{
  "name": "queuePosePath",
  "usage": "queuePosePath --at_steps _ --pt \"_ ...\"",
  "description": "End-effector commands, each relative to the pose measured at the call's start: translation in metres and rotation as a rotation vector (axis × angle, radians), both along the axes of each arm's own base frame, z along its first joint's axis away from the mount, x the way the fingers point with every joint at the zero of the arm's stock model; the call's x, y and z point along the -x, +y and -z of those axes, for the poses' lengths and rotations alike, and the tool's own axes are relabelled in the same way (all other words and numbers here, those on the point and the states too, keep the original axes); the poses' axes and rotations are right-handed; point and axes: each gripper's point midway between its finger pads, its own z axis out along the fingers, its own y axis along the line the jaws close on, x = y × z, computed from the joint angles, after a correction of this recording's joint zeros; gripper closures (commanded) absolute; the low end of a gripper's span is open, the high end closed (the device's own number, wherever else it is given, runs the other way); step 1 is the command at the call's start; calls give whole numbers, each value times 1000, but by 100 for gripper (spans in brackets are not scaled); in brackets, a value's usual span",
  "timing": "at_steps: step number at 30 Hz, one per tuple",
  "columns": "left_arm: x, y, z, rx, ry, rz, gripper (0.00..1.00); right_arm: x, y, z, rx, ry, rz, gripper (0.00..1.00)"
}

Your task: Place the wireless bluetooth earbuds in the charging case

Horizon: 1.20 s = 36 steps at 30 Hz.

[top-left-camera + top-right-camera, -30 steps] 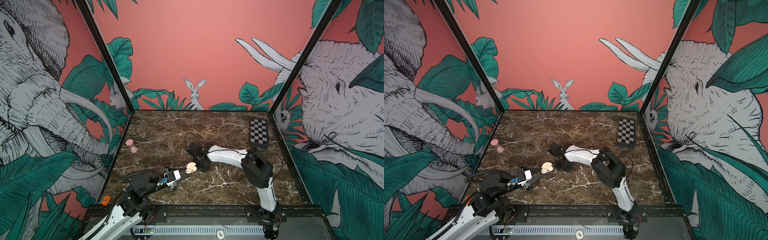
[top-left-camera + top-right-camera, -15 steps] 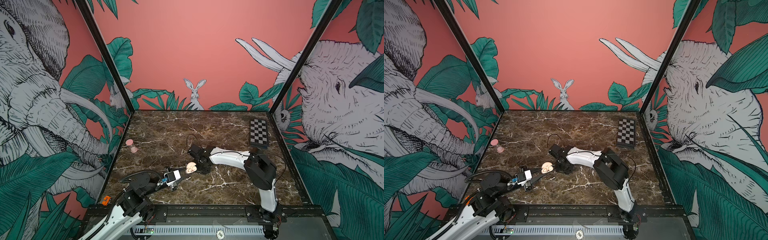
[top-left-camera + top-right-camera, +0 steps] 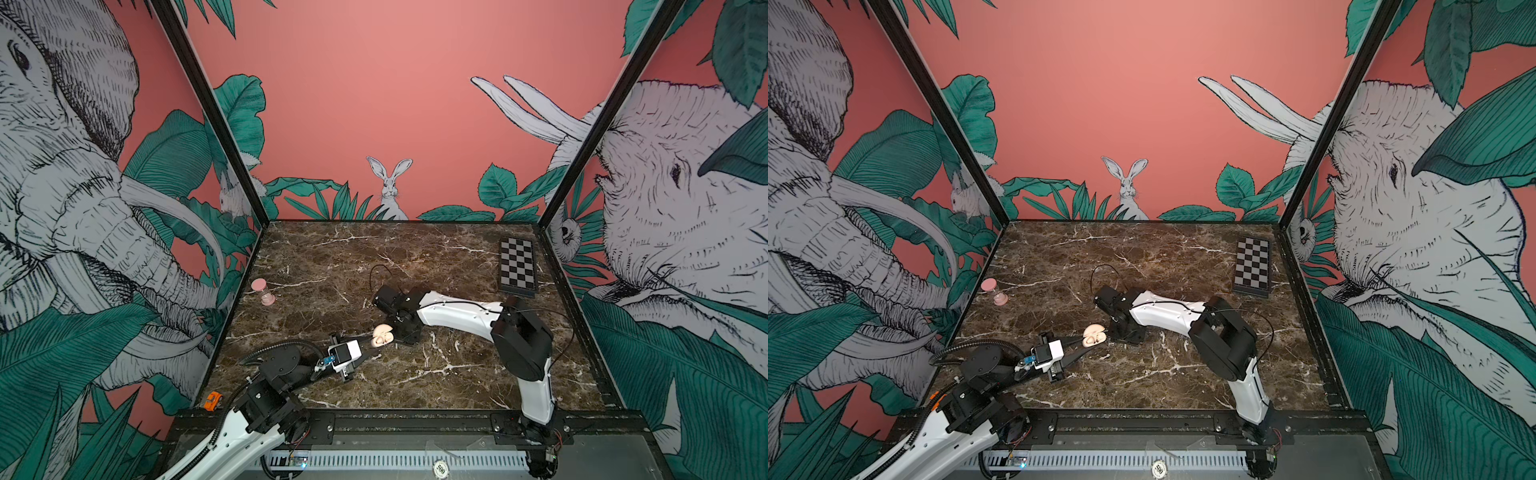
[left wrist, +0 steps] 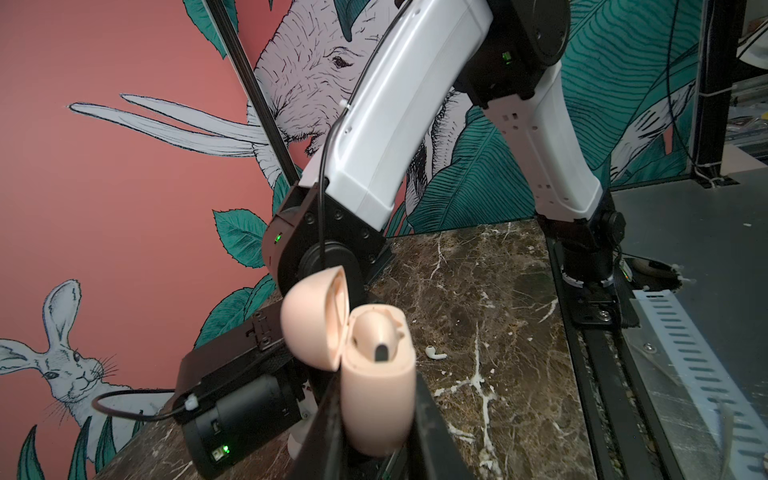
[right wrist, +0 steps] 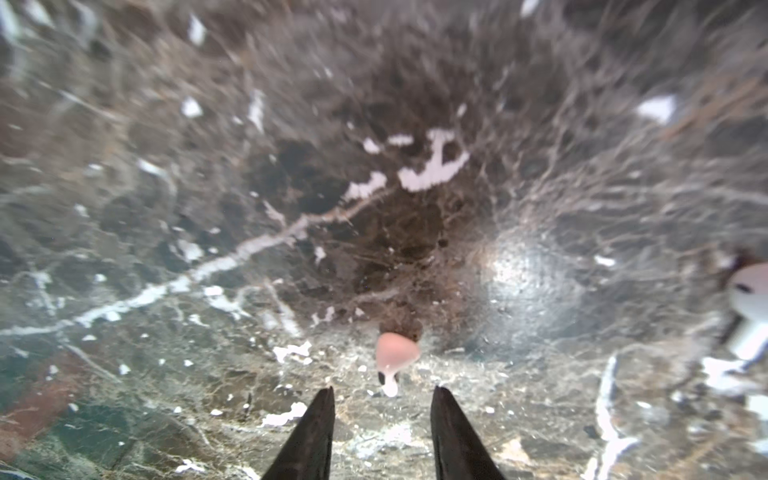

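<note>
My left gripper is shut on the pale pink charging case, which it holds upright with its lid swung open. In both top views the case sits near the table's middle front. My right gripper points down at the marble right beside the case, open with nothing between its fingers. A small earbud lies just ahead of its fingertips, apart from them. A second earbud shows at that view's edge. The left wrist view shows a white earbud on the marble past the case.
A pink hourglass stands by the left wall. A checkerboard lies at the back right. A small orange toy sits on the table's front left corner. The right arm stretches low across the middle.
The right arm's wrist has edged slightly toward the front, next to the case. The left arm and the case have not moved.
</note>
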Motion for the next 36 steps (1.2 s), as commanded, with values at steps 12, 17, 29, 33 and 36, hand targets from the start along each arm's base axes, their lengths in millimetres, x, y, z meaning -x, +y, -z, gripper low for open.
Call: queuePosePath --at_steps 12,17,29,33,36 --pt "4 -1 3 -13 -17 17 100 -5 -6 10 88 7 -77 64" --pt "4 -1 4 -14 -18 17 100 -7 -8 15 100 15 -64 64" --pt "5 0 3 -13 -21 16 100 -7 -7 22 95 21 -51 72" --pt "4 0 3 -14 -22 13 100 -9 -6 23 92 20 -46 74" --pt "4 0 4 -15 -23 14 100 -8 -7 25 96 28 -43 74"
